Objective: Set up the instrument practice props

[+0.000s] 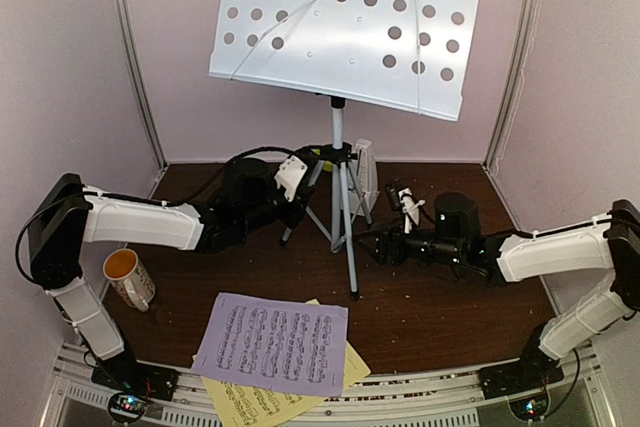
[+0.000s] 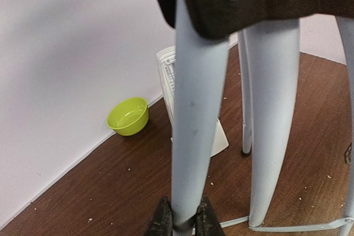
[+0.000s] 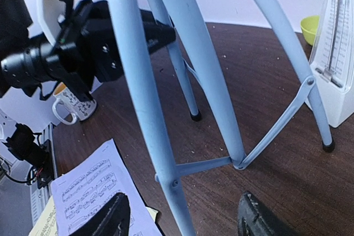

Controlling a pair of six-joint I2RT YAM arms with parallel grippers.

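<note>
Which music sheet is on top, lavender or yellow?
The lavender page is on top, its whole printed face visible. The yellow page lies beneath it, showing only at the near and right edges.

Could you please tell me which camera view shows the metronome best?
The right wrist view: the metronome stands close, its scale and pendulum plain, though cropped at the edge. The top external view shows it small behind the tripod; in the left wrist view a tripod leg mostly hides it.

The left gripper's [image 2: 184,222] 2 black fingers [image 2: 162,220] pinch a pale grey metal tripod leg [image 2: 194,109]. Behind it stands a white pyramid metronome [image 2: 167,75]. A small lime-green bowl [image 2: 128,116] sits on the brown wooden table [image 2: 99,183] by the wall [image 2: 55,53].
</note>
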